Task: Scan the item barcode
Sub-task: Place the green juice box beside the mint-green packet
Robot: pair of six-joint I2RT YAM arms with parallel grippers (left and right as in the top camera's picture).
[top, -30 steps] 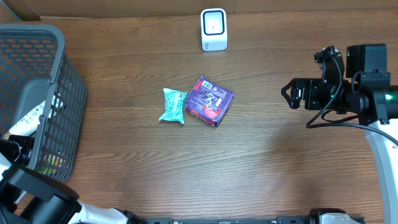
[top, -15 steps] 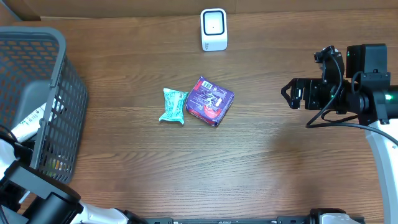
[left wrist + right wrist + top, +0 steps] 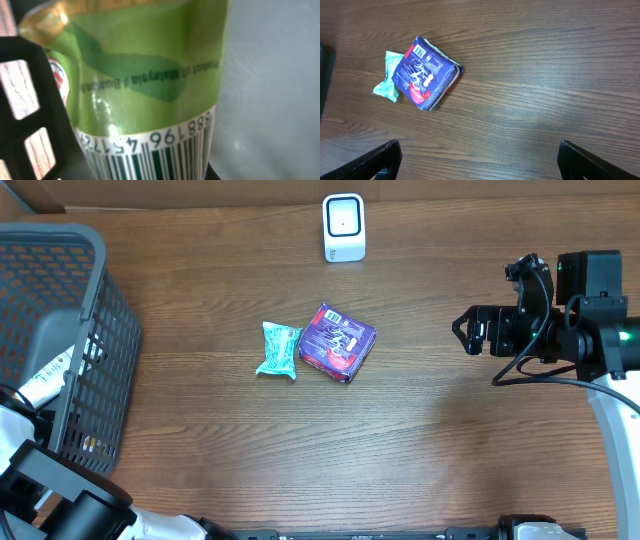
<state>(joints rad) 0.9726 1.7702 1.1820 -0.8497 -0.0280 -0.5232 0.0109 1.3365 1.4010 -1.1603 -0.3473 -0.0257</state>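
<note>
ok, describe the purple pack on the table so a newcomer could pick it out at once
Start at the white scanner at the table's far edge and come straight toward the near side, to mid-table. Two small items lie there side by side: the purple pack is the one nearer the right arm, touching the teal wrapper. It is squarish, dark purple with red-and-white print and a small white barcode label.

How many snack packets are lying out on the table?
2. The teal packet lies mid-table, and the purple packet sits right beside it. More items are in the basket at the left, where some may be hidden.
</note>
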